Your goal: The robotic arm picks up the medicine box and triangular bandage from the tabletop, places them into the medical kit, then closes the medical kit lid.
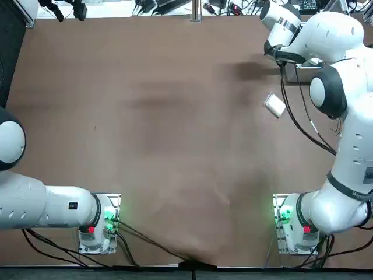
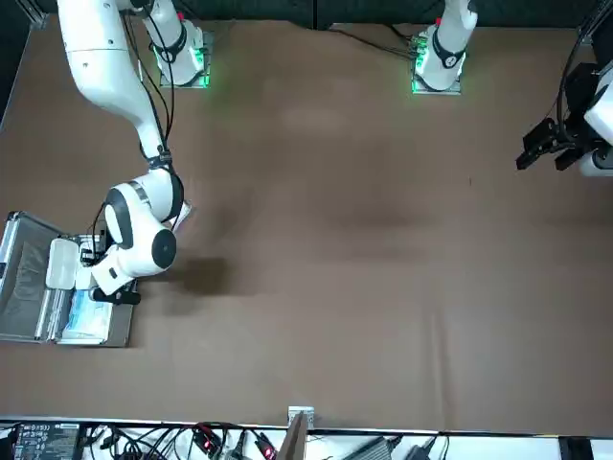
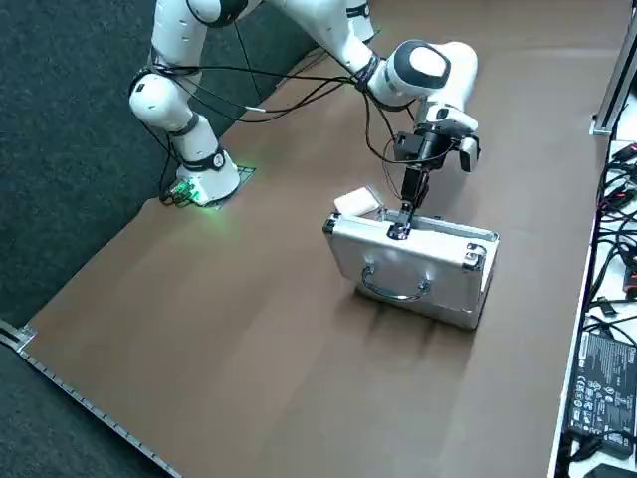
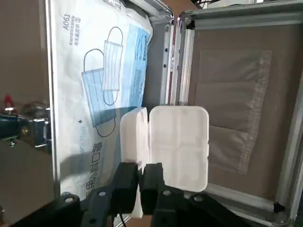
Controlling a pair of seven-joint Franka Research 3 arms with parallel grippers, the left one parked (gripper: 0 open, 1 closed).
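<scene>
Top view: triangular bandage (image 1: 275, 105) on the bench (image 1: 175, 146), near the cables (image 1: 294, 119) of the robotic arm (image 1: 355, 140). Front view: medical kit (image 2: 119, 331) lying open on the same bench, with medical kit lid (image 2: 27, 283) swung out toward the robot's right and right gripper (image 2: 93, 257) above. Right wrist view: jaws drawn together on one half of the white two-part medicine box (image 4: 180, 146), just over the kit, beside a printed face-mask packet (image 4: 90, 61) inside.
</scene>
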